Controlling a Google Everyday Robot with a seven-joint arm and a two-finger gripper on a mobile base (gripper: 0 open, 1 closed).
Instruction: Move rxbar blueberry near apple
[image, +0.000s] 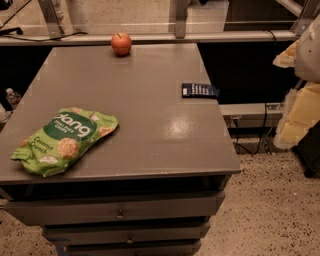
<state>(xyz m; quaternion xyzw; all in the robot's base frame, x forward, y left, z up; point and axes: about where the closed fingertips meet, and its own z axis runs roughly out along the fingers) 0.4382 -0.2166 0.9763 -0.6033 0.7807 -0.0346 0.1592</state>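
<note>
Navy flat rxbar blueberry, round apple well apart — gripper at right; state unclear.

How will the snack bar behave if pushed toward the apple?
The snack bar lies flat, so it should slide, not roll. It sits by the right edge of the table, so a stray nudge might drop it. The gripper hangs beyond that edge.

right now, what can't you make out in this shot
Camera view:
- pincer, at the right edge beside the table: cut off by the frame, outline unclear.
- rxbar blueberry, at the table's right edge: white lettering too small to read.
- lowest drawer: cut off by the bottom edge.
</note>
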